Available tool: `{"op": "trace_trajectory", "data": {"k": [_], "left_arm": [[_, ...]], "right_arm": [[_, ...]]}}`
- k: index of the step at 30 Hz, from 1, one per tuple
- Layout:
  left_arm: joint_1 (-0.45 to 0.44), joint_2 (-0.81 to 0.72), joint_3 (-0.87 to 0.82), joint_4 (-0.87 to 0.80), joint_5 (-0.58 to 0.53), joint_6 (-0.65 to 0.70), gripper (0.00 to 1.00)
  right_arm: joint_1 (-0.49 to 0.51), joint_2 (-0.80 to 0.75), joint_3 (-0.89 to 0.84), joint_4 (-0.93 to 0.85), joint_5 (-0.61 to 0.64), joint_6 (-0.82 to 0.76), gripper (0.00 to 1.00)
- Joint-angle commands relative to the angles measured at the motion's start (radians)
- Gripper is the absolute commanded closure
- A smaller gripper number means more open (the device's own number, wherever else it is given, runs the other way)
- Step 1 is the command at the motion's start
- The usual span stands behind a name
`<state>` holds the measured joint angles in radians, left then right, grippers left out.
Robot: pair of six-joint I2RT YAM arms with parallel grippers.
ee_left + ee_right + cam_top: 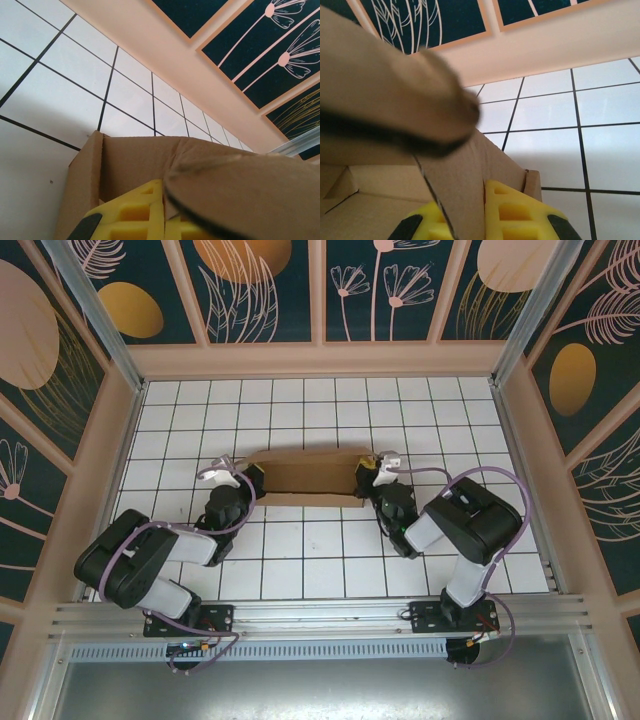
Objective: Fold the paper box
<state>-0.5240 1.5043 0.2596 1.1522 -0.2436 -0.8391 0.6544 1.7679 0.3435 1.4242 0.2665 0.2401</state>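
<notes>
Two hands pinch the box (305,475) in the middle of the bench (300,555): my left hand (252,480) grips its left end wall, my right hand (366,478) its right. End-wall folding seems underway; next I'd tuck both flaps inward evenly.

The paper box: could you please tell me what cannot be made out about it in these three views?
- Top external: both ends of the paper box, covered by the left gripper and right gripper.
- Left wrist: the box's inside, behind a blurred flap close to the lens.
- Right wrist: the box's far side, behind another blurred flap; the yellow fingers are cut off by the bottom edge.
</notes>
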Motion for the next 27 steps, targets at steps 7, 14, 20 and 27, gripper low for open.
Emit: {"op": "trace_trajectory", "data": {"k": [7, 14, 20, 27], "left_arm": [[-0.021, 0.102, -0.065, -0.171, -0.005, 0.041, 1.00], [-0.022, 0.132, -0.062, -0.137, -0.019, 0.033, 1.00], [-0.021, 0.140, -0.041, -0.141, -0.022, 0.028, 1.00], [-0.021, 0.128, -0.006, -0.164, 0.008, 0.032, 0.97]], "right_arm": [[0.014, -0.072, -0.089, -0.104, -0.072, -0.016, 0.59], [0.027, -0.266, -0.215, -0.173, -0.053, 0.047, 0.42], [0.031, -0.478, -0.267, -0.404, -0.025, 0.143, 0.44], [0.021, -0.810, -0.195, -0.876, 0.128, 0.242, 0.55]]}}
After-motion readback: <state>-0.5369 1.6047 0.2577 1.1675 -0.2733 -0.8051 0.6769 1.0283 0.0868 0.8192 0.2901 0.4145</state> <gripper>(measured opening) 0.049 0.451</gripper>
